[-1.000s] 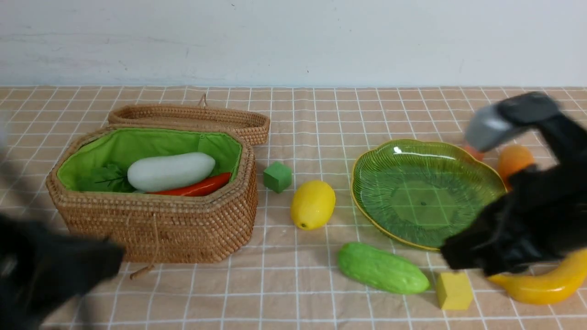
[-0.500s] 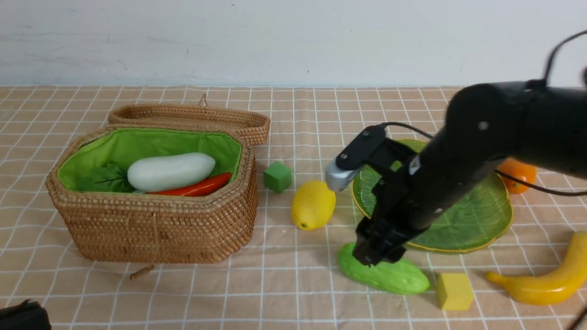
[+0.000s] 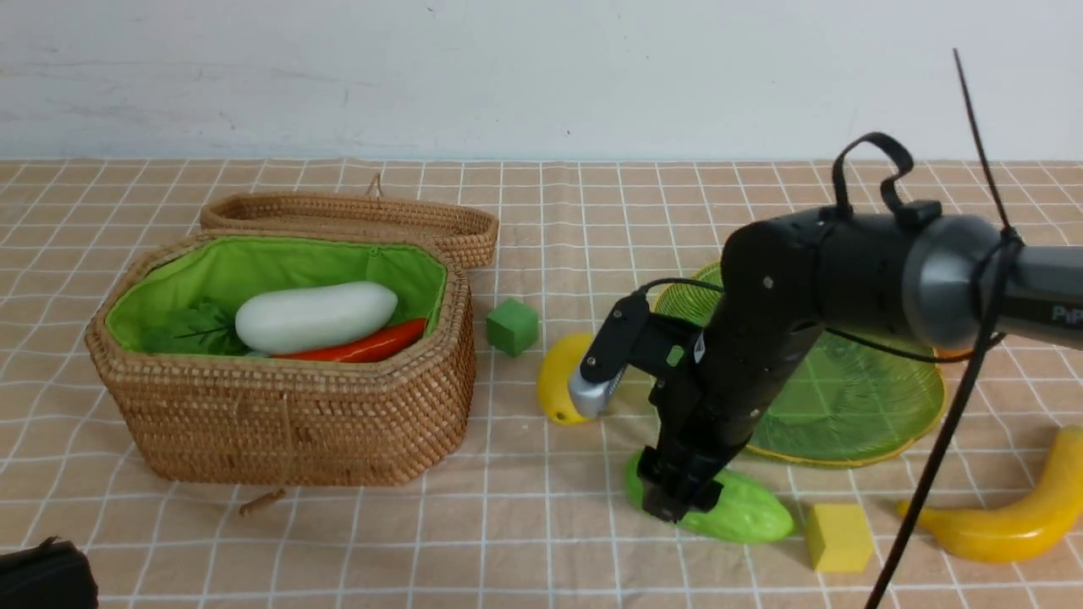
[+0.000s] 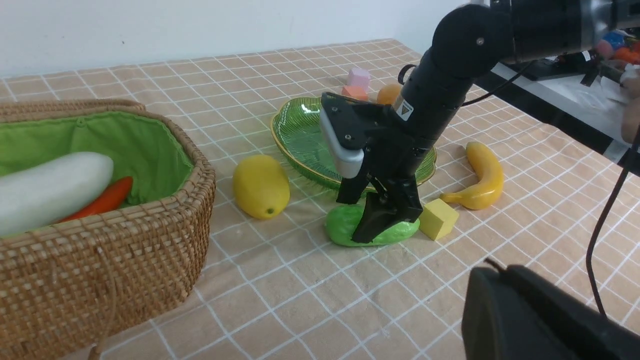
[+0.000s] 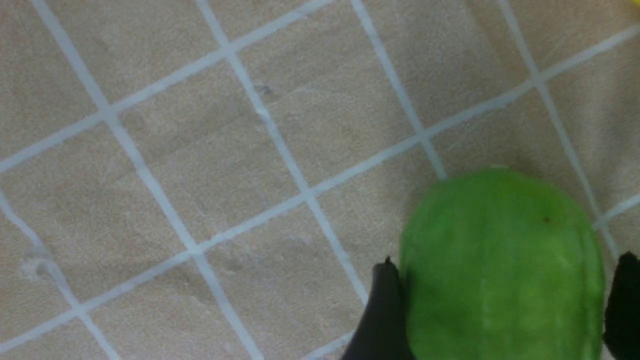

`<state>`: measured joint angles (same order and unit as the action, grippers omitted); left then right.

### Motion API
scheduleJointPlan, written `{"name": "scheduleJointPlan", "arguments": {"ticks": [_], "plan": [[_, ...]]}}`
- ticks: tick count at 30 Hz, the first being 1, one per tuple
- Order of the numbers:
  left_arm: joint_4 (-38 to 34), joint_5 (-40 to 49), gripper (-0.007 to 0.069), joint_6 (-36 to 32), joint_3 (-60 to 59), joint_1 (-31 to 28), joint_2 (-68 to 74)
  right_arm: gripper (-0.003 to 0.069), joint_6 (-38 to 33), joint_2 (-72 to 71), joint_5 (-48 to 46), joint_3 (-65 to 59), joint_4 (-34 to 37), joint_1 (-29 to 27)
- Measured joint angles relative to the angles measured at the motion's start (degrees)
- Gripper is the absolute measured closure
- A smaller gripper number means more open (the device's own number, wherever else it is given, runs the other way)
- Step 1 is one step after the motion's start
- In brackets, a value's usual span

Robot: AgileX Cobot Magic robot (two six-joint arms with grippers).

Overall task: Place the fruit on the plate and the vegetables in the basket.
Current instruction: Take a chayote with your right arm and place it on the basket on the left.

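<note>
A light green cucumber (image 3: 744,507) lies on the checked cloth in front of the plate (image 3: 871,406). My right gripper (image 3: 673,503) points down over its left end, open, one finger on each side of the cucumber (image 5: 500,270). The lemon (image 3: 554,381) lies just left of the plate, partly behind the wrist. At the front right is the banana (image 3: 1007,524). The orange fruit (image 4: 387,92) sits behind the plate. A white radish (image 3: 315,316) and a red chili pepper are in the basket (image 3: 288,423). The left gripper (image 3: 38,579), shut and empty, is at the front left corner.
The basket's lid (image 3: 355,216) lies open behind it. A green cube (image 3: 512,326) sits between basket and lemon. A yellow cube (image 3: 838,537) is close to the cucumber's right end. Pink (image 4: 358,77) and orange-red (image 4: 354,92) cubes lie behind the plate.
My right arm swung left from beside the banana to over the cucumber, dropped lower, and its jaws opened. The left arm drew back to the front left corner.
</note>
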<state>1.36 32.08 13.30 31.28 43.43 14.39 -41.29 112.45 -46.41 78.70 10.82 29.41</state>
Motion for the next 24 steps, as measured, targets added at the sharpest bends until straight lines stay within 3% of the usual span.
{"name": "scheduleJointPlan", "arguments": {"ticks": [9, 14, 19, 24], "plan": [[0.82, 0.0, 0.0638, 0.0, 0.0, 0.0, 0.0, 0.0197, 0.37, 2.53, -3.04, 0.61, 2.68, 0.0], [12.31, 1.03, 0.0638, 1.48, 0.0, 0.0, 0.0, 0.0197, 3.52, -1.31, -8.76, 8.14, 7.24, 3.13], [24.82, 1.3, 0.0638, 9.96, 0.0, 0.0, 0.0, 0.0197, 4.48, -4.93, -5.71, 22.54, 12.42, 6.94], [34.33, 2.85, 0.0638, 23.25, 0.0, 0.0, 0.0, 0.0197, -1.1, -0.53, 3.93, 36.31, 20.4, 10.39]]}}
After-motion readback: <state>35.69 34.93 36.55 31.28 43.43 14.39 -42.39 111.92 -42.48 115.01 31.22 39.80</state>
